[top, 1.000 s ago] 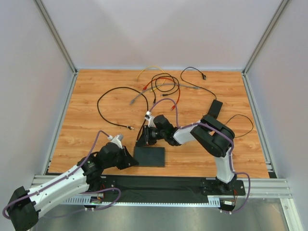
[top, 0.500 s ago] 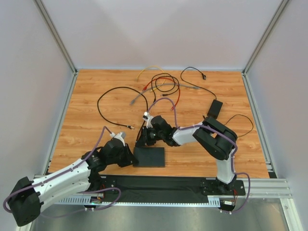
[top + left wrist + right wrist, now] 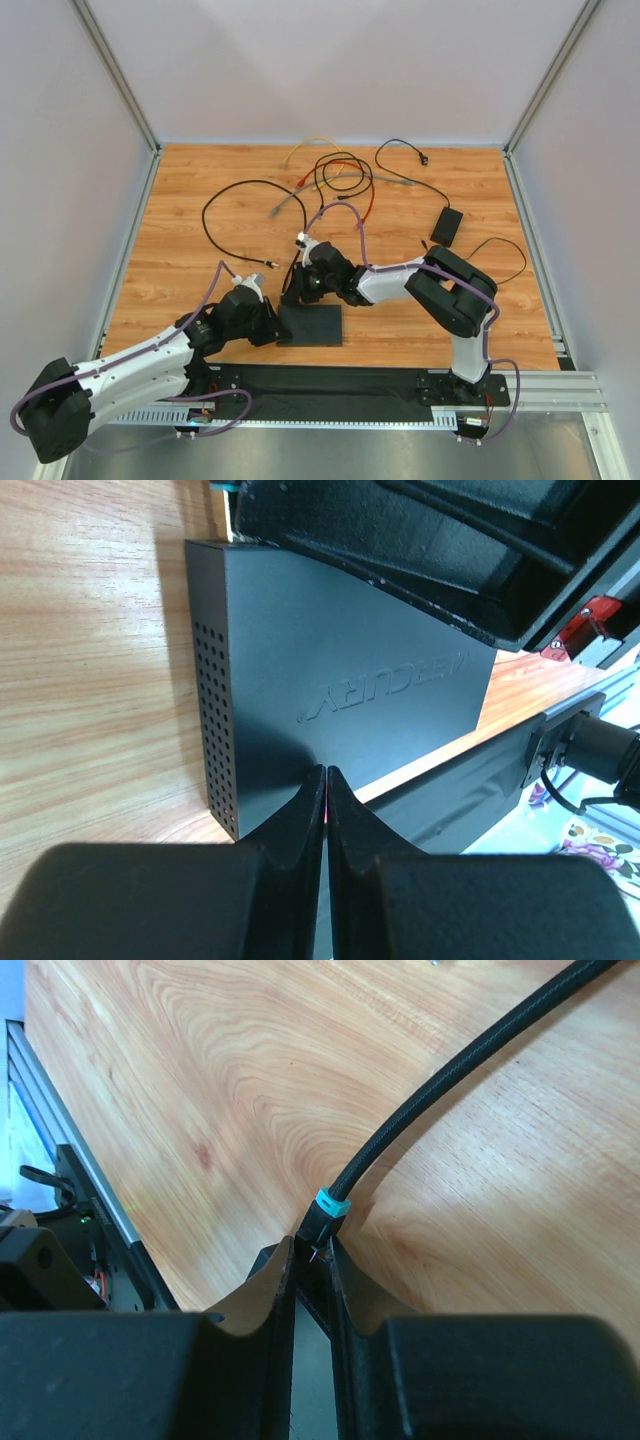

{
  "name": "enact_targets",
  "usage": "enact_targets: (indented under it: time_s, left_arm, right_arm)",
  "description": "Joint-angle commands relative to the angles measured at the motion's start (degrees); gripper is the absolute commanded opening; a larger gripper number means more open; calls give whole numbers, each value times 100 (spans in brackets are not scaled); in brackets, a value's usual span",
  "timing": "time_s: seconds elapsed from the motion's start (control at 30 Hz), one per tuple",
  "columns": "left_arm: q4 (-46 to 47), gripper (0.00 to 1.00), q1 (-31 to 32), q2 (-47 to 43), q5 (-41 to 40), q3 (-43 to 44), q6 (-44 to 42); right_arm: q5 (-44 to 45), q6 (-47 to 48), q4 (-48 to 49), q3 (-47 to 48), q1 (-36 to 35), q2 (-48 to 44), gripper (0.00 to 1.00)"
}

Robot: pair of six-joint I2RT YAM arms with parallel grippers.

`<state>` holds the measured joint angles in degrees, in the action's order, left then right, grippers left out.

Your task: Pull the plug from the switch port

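The wooden surface (image 3: pixel 180 270) carried the flat black switch (image 3: pixel 312 325) near its front edge, between the two arms. The left end effector (image 3: pixel 270 330) lay at the switch's left short side, and the right end effector (image 3: pixel 298 290) hung over its far left corner.

The left wrist view showed what the top view could not. The left end effector (image 3: pixel 326 775) had its fingers pressed together, tips resting at the left short side of the switch (image 3: pixel 380 680). The switch's lid bore raised lettering and its side wall a grid of vent holes. The dark body of the right end effector (image 3: pixel 450 540) covered the switch's far edge, hiding the sockets.

In the right wrist view, the right end effector (image 3: pixel 312 1245) pinched the plug (image 3: pixel 328 1210), a small black connector with a teal collar. A braided black cable (image 3: pixel 440 1090) ran from it across the wood. Whether the plug sat in a port could not be told.

Well apart at the right lay a small black power adapter (image 3: pixel 446 226). A tangle of loose cables (image 3: pixel 335 180) in black, red, yellow and grey lay at the back.
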<state>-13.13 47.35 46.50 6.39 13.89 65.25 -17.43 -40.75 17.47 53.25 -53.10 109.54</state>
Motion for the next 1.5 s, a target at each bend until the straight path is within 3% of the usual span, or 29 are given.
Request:
enact_targets:
  time_s: [0.0,0.17,0.33,0.37,0.5,0.57,0.6,0.77,0.93,1.03,1.13,1.23,1.47]
  left_arm:
    - [-568,9,37,52,-147,-220,-101]
    - [-472,9,37,69,-147,-264,-101]
    - [-410,9,37,254,-130,-220,-145]
    - [-384,9,37,254,-112,-229,-145]
    - [-278,9,37,237,-68,-185,-214]
    - [-374,9,37,149,-59,-71,-267]
    - [-523,9,28,53,-103,-27,-311]
    - [-542,10,37,-518,-59,26,-417]
    - [-1244,15,37,-1476,-357,315,-584]
    - [-1534,23,37,-1785,-594,543,-715]
    - [-1719,36,20,-1575,-796,929,-917]
    - [-1816,43,-7,-1048,-867,1377,-1225]
    - [-1905,43,-33,-571,-965,1617,-1393]
  right_arm:
    - [144,-240,837,193,151,147,0]
    - [-287,-556,1100,273,546,235,0]
    - [-524,-1222,2223,-324,564,340,0]
    - [-585,-1172,2173,-159,547,436,0]
    - [370,162,-185,668,301,192,0]
    - [504,104,0,398,204,-132,0]
    - [504,24,541,-56,212,-204,0]
    - [346,269,299,150,335,-274,0]
    - [144,375,300,36,336,-477,1]
    - [-22,471,125,184,379,-364,9]
    - [-645,551,-306,536,406,5,27]
    - [-902,385,79,335,415,68,44]
    - [-1727,208,475,150,406,331,43]
